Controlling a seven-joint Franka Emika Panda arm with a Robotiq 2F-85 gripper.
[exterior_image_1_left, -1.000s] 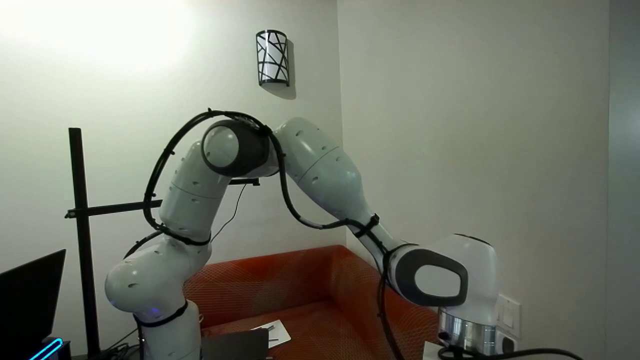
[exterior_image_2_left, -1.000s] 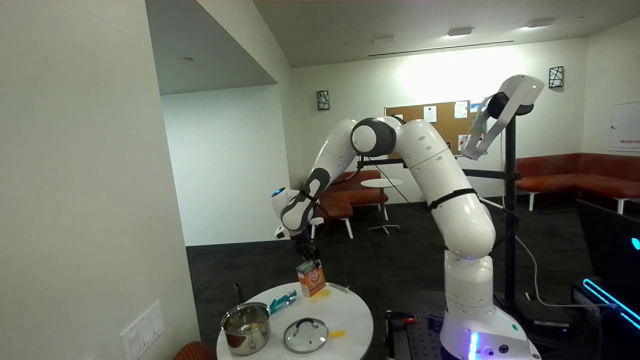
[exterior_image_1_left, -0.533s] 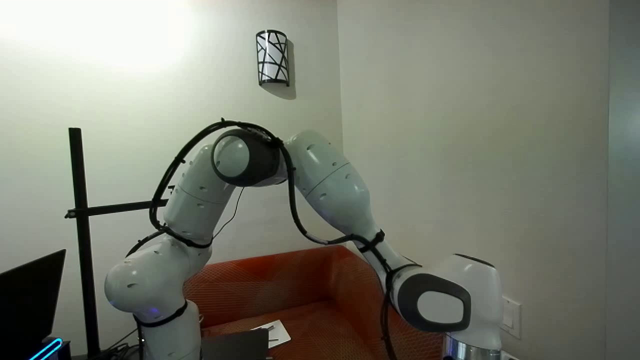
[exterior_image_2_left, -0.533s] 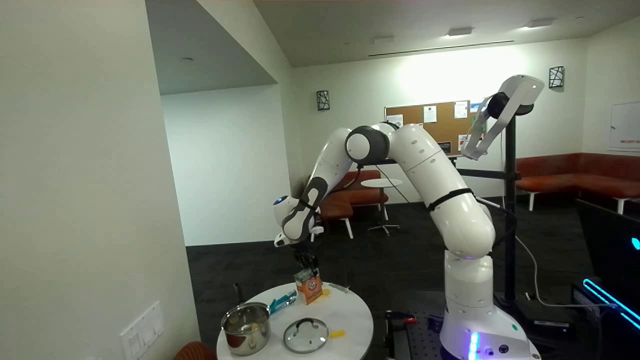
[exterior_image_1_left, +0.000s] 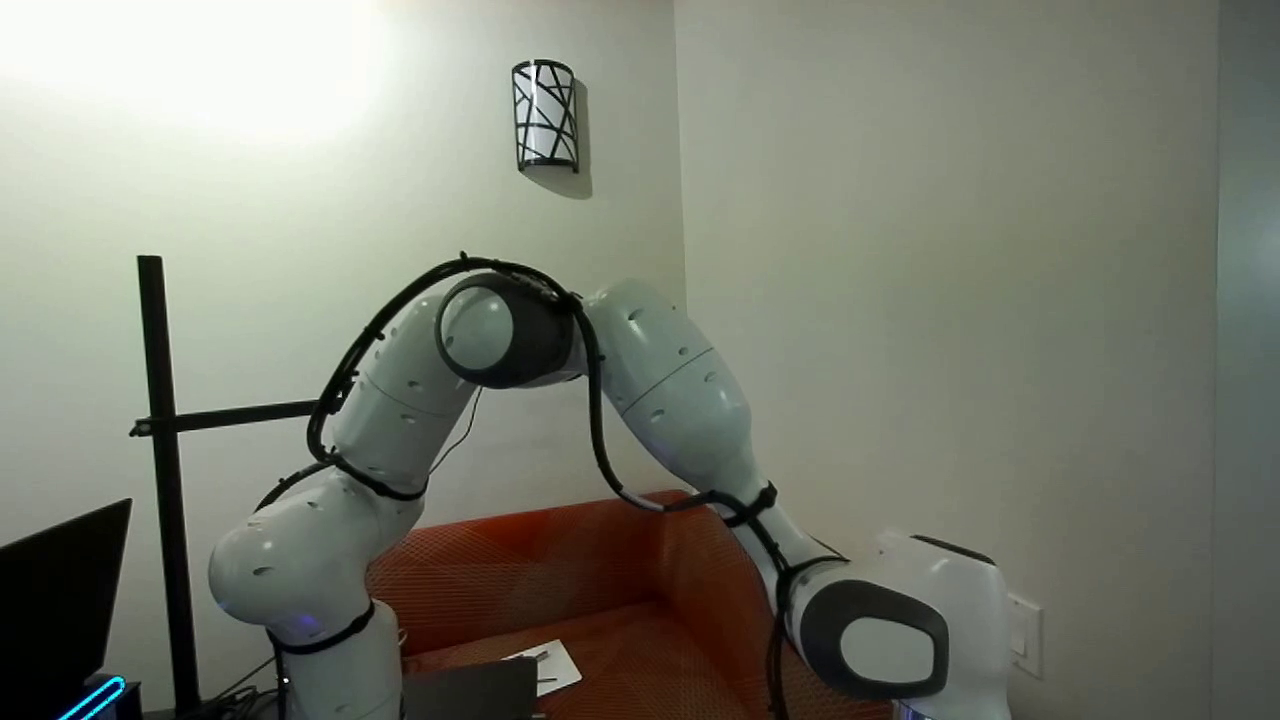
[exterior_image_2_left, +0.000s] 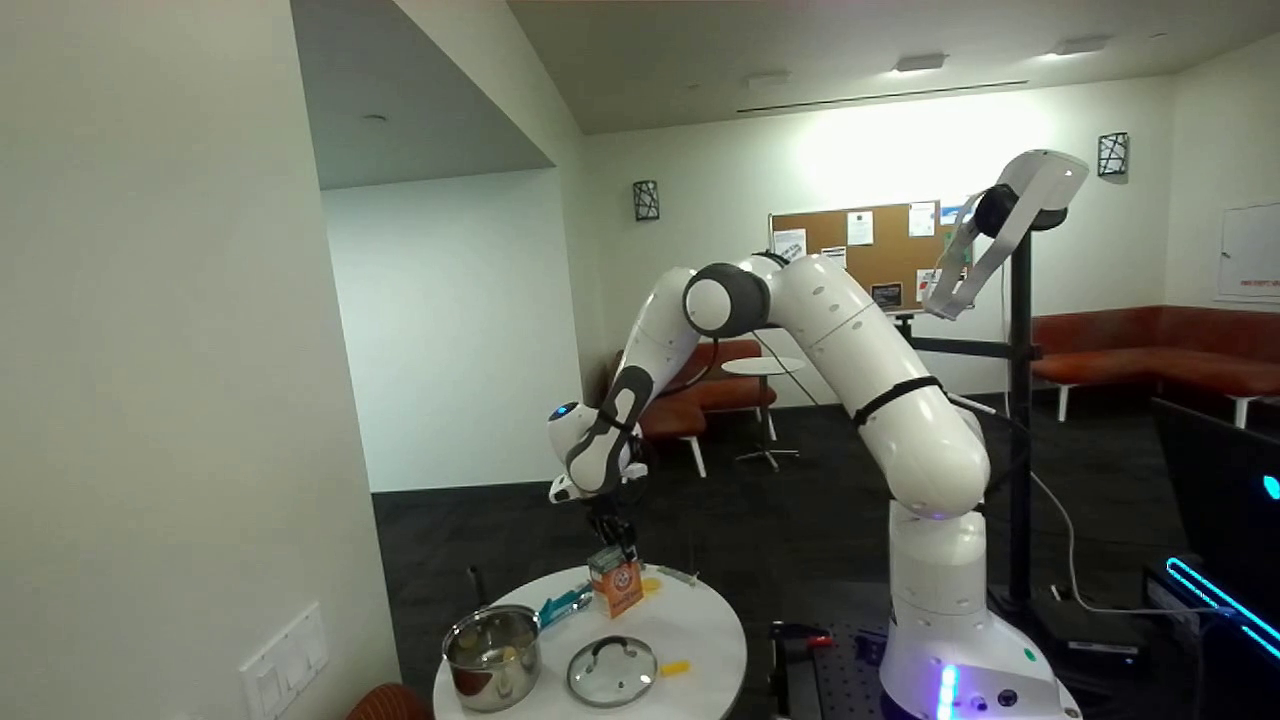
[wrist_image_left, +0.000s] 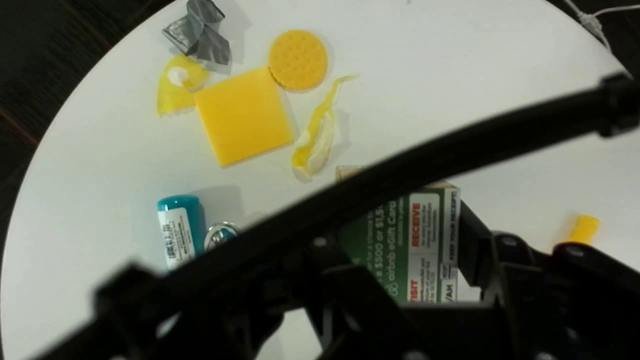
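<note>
A: What big things can you see?
B: A red couch (exterior_image_1_left: 540, 565) in an exterior view. The white arm (exterior_image_2_left: 860, 320) in front of it shows in both exterior views, and it bends down over a round white surface (exterior_image_2_left: 705, 625).
A: What sits there?
B: A shiny pot (exterior_image_2_left: 495, 675). A glass lid (exterior_image_2_left: 613, 672) lies flat just beside it.
A: Where's the box (exterior_image_2_left: 617, 590)?
B: Behind the lid. It shows an orange side in an exterior view and a green one in the wrist view. I can't tell if its bottom touches the surface.
A: And the pincer (exterior_image_2_left: 617, 547)?
B: It's clamped on the box, squeezing it from both sides.
A: What about little things?
B: A blue thing (exterior_image_2_left: 565, 604) lies between the pot and the box. In the wrist view there's a yellow square (wrist_image_left: 245, 117), with crumpled foil (wrist_image_left: 197, 32) near it and a yellow round (wrist_image_left: 298, 60) at its corner. Then a tiny yellow stub (exterior_image_2_left: 675, 667), just beside the lid.
</note>
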